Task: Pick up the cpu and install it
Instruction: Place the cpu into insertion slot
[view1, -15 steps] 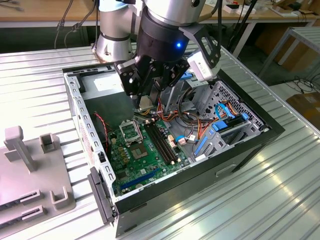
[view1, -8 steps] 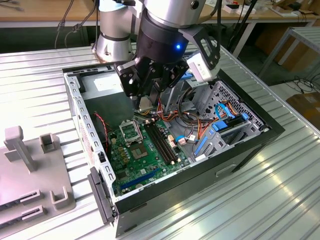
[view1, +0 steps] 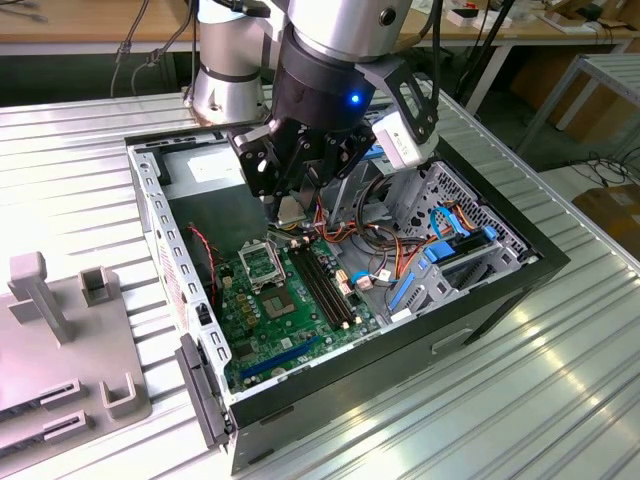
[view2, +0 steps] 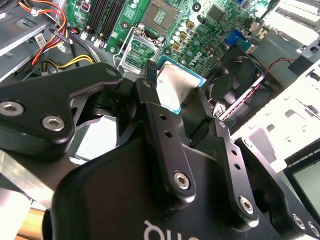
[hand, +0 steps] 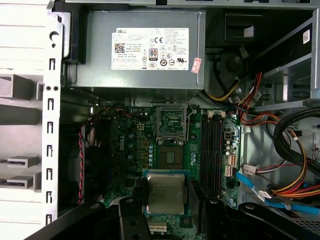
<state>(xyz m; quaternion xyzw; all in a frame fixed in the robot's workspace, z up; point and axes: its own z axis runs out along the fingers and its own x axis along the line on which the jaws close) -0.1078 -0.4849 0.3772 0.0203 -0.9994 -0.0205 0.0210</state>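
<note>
Now the claw (view2: 176, 85) is pinching the cpu (hand: 165, 192) by two opposite edges, holding it raised above the socket (hand: 172, 122) and apparently a little to one side of it. Best to square chip with socket and lower it flat, no tilting, no sliding.

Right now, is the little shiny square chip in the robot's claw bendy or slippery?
Probably stiff: the thin square silver-grey metal-faced chip sits unbent in the black gripper. Its smooth face looks slippery. Likely light, being so thin.
</note>
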